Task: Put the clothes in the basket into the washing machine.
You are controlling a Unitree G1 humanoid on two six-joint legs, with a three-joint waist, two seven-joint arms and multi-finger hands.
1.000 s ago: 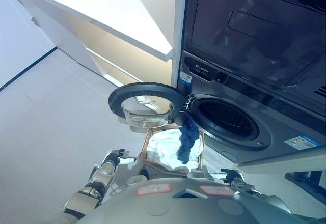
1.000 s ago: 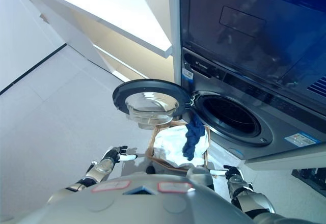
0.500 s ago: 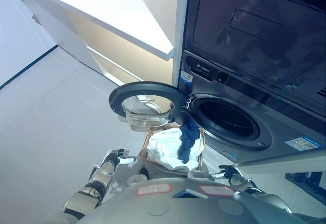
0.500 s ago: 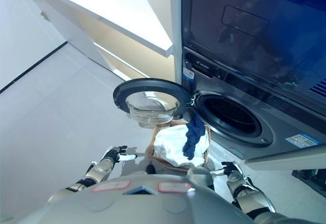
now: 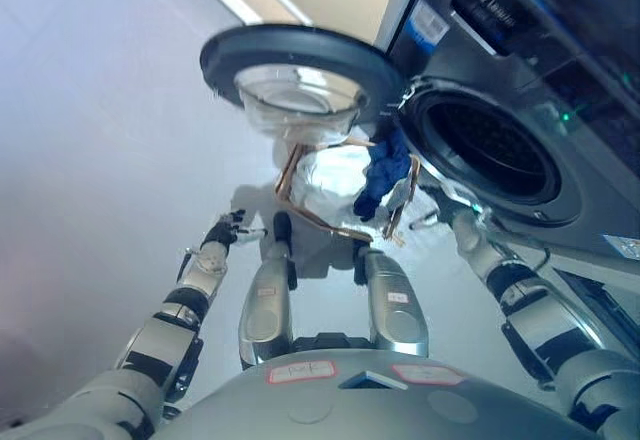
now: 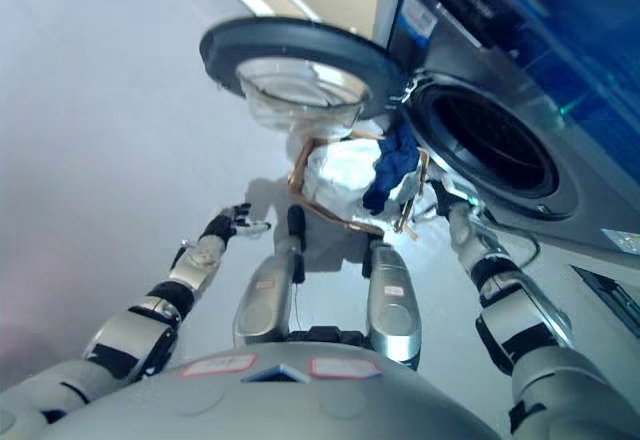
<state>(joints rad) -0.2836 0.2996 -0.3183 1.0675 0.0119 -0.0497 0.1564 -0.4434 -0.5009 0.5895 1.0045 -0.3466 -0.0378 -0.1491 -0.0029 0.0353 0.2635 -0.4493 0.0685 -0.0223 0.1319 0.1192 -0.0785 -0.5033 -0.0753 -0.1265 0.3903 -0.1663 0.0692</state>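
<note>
Over on our left side, our left hand [image 5: 228, 229] hangs low above the pale floor [image 5: 90, 140], well apart from the basket, fingers loosely spread and holding nothing.

Next along is the washing machine's round door [image 5: 295, 60], swung wide open, its clear glass bowl facing down over the basket. Right under it sits the basket [image 5: 290, 182], tan-brown at the rim, on the floor just in front of the machine. Inside we've got a white garment [image 5: 335, 172] filling most of it, and a dark blue garment [image 5: 385, 175] draped over the basket's far right edge, close to the drum opening.

Then our right hand [image 5: 447, 200] is up just beside the basket's right rim, below the lip of the drum. It's small in both views, so we can't tell how its fingers are set or whether it has anything.

Furthest right is the washing machine [image 5: 560, 140] itself, dark grey, drum opening [image 5: 485, 145] dark inside.
</note>
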